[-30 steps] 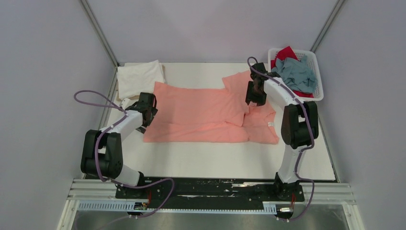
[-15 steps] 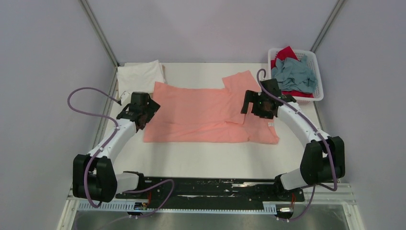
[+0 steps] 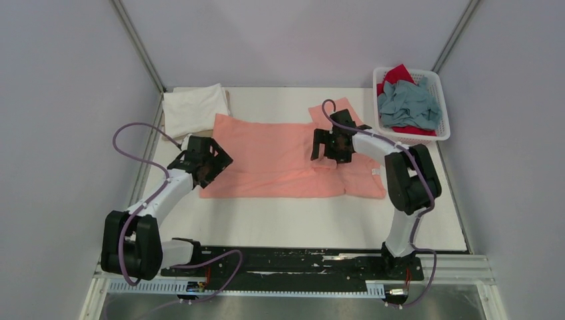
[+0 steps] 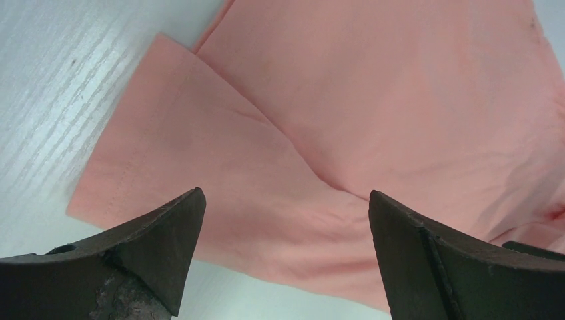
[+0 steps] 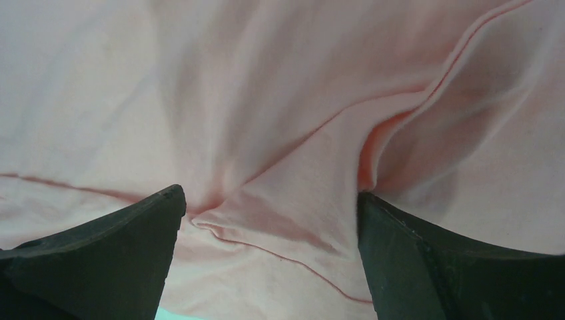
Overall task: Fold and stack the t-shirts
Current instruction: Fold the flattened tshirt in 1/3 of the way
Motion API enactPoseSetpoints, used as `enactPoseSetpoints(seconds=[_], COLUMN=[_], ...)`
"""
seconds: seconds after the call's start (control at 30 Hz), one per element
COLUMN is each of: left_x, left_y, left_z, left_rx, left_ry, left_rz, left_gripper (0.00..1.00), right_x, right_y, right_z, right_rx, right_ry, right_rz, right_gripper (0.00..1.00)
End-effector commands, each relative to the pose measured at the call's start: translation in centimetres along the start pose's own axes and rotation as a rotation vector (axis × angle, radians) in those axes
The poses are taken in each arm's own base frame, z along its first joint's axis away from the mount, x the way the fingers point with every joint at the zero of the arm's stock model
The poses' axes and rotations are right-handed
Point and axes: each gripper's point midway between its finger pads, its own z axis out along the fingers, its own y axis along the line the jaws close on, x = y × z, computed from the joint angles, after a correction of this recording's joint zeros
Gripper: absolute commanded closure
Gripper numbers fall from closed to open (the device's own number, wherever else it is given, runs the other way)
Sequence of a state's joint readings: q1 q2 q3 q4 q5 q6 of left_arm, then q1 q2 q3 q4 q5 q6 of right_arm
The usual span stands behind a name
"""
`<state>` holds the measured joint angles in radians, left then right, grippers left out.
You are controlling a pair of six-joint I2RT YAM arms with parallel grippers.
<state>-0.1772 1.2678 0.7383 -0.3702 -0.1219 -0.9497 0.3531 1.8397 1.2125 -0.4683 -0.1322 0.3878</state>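
The salmon-pink t-shirt lies spread across the white table, partly folded, with a sleeve sticking out at the back right. My left gripper is open over the shirt's near left corner; the left wrist view shows the shirt's folded-over side between its fingers. My right gripper is open and pressed down on a ridge of the pink cloth at the shirt's right side, jaws astride a fold. A folded white t-shirt lies at the back left. The grey-blue t-shirt and red t-shirt lie in the basket.
The white lattice basket stands at the back right corner. A thin tan board shows under the white shirt. The table's front strip is bare white. Grey walls close in on both sides.
My right gripper has swung left from the shirt's right edge onto the folded cloth, pushing it inward. My left gripper has moved slightly right and nearer over the shirt's left corner.
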Motion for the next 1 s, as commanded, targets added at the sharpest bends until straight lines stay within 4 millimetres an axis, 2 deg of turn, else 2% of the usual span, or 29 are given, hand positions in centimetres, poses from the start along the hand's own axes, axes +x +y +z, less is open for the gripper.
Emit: enactPoseSetpoints(seconds=[0.0,0.07,0.17,0.23,0.33,0.4,0.47,0.5,0.53,0.57,0.67,0.7,0.73,0.83,0.97], left_x=[-0.9,-0.9,-1.2,-1.2,-1.3,-1.4,-1.5,-1.3,-1.3,-1.4,0.0,0.7,1.1,3.0,4.8], left_y=[0.5,0.9,1.0,0.9,0.2,-0.3,-1.2,-1.5,-2.9,-3.8,-6.2,-5.9,-6.4,-5.3,-1.6], left_z=[-1.7,-2.1,-2.8,-3.0,-3.2,-3.1,-3.0,-2.6,-2.6,-2.0,-0.5,0.7,1.0,3.4,5.0], left_rx=[-0.002,-0.008,-0.001,0.011,0.041,0.060,0.092,0.100,0.157,0.189,0.279,0.259,0.272,0.226,0.091], left_ry=[-0.055,-0.067,-0.088,-0.086,-0.083,-0.080,-0.072,-0.058,-0.044,-0.040,0.053,0.093,0.123,0.188,0.228], left_rz=[0.034,0.034,0.036,0.040,0.047,0.052,0.065,0.079,0.085,0.091,0.108,0.112,0.119,0.118,0.116], left_gripper=[0.00,0.00,0.00,0.00,0.00,0.00,0.00,0.00,0.00,0.00,0.00,0.00,0.00,0.00,0.00], right_x=[-7.0,-9.0,-10.7,-11.0,-10.2,-9.1,-7.3,-5.6,-4.5,-3.3,-0.3,0.9,2.1,4.9,7.5], right_y=[4.2,5.7,7.2,7.0,6.8,5.9,3.9,2.5,1.5,0.5,-2.0,-2.7,-3.2,-5.4,-7.7], right_z=[0.6,0.3,-0.9,-2.0,-3.9,-4.7,-5.1,-4.9,-5.2,-5.2,-4.8,-4.4,-4.1,-3.4,-3.8], right_rx=[-0.099,-0.146,-0.192,-0.180,-0.186,-0.159,-0.094,-0.049,-0.023,0.003,0.046,0.051,0.054,0.116,0.149], right_ry=[-0.166,-0.220,-0.262,-0.284,-0.299,-0.295,-0.292,-0.270,-0.264,-0.258,-0.210,-0.177,-0.150,-0.109,-0.079], right_rz=[-0.004,-0.009,0.027,0.081,0.103,0.098,0.099,0.107,0.114,0.126,0.152,0.165,0.174,0.195,0.265], right_gripper=[0.00,0.00,0.00,0.00,0.00,0.00,0.00,0.00,0.00,0.00,0.00,0.00,0.00,0.00,0.00])
